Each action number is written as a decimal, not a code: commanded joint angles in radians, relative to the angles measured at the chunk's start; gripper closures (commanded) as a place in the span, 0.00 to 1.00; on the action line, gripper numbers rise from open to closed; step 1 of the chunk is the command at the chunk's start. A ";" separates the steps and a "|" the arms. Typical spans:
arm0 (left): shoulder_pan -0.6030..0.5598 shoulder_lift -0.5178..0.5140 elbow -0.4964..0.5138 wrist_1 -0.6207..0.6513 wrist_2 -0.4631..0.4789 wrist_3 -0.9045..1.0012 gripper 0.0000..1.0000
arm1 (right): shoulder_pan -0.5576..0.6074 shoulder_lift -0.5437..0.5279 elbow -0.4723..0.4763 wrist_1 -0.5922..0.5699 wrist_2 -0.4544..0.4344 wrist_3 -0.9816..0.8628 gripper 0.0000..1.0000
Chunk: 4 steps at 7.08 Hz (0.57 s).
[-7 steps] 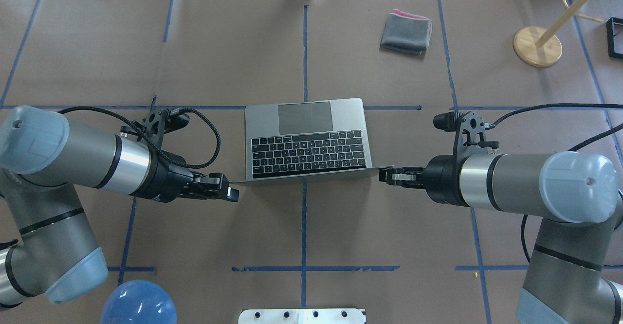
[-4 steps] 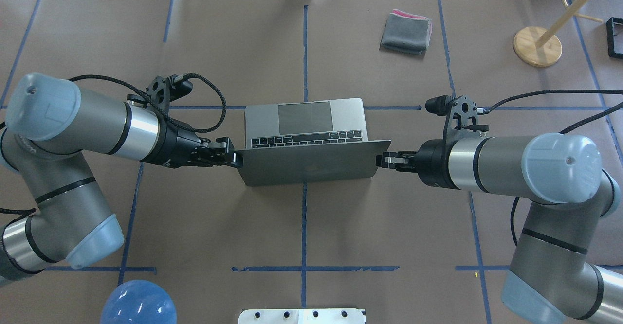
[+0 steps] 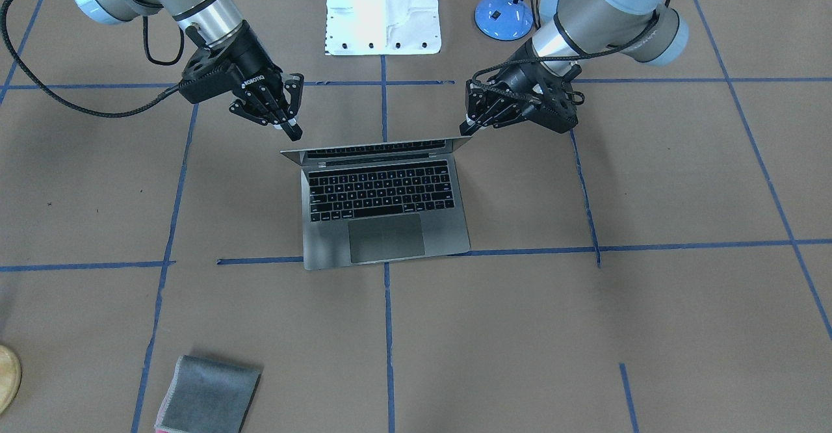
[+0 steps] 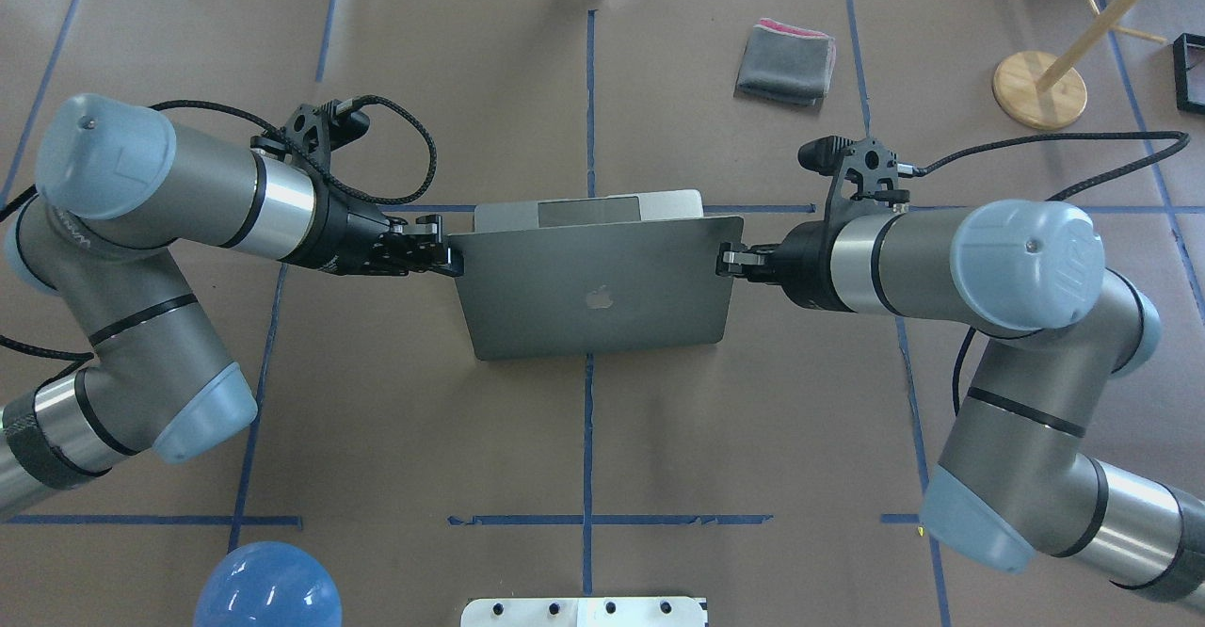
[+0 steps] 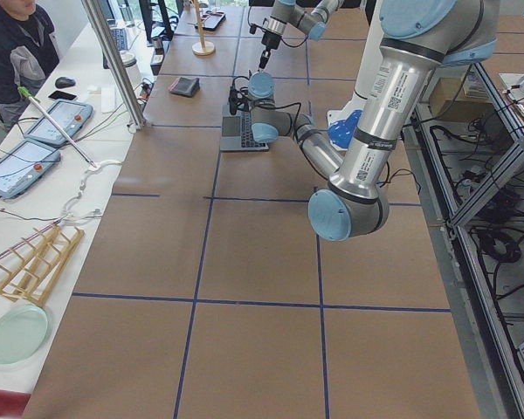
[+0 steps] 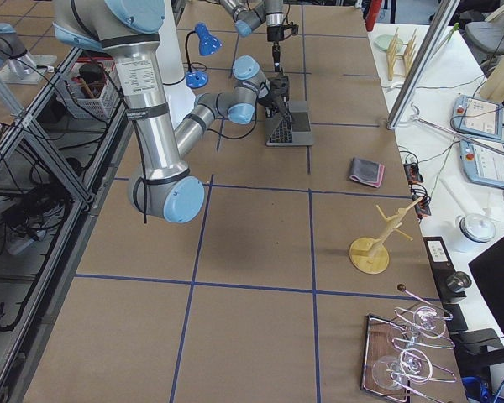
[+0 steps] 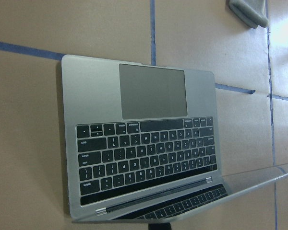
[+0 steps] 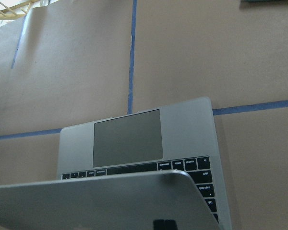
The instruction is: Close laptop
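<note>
Seen from overhead, the half-lowered lid of the laptop (image 4: 593,297) hides its keyboard, and only a strip of palm rest shows. It sits mid-surface (image 4: 584,439), long axis running left to right, hinge toward the robot. The left tool (image 4: 450,258) and right tool (image 4: 725,260), both clenched, are at the lid's top corners, only the left one touching.

one laptop (image 4: 593,297), one cloth (image 4: 786,64), one lamp (image 4: 268,586)

arms (image 4: 188,189): grey, pale-blue joint caps, silver wrist rings | cables (image 4: 432,147): black braided | right gripper (image 3: 294,131): black, ROBOTIQ lettering
</note>
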 commanded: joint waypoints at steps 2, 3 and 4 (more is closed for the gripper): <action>-0.007 -0.052 0.091 -0.001 0.013 0.003 1.00 | 0.056 0.119 -0.155 -0.059 0.000 -0.002 0.99; -0.007 -0.057 0.103 0.000 0.032 0.005 1.00 | 0.071 0.148 -0.215 -0.059 0.000 -0.012 0.99; -0.006 -0.060 0.125 0.000 0.055 0.005 1.00 | 0.081 0.186 -0.282 -0.057 0.000 -0.021 0.99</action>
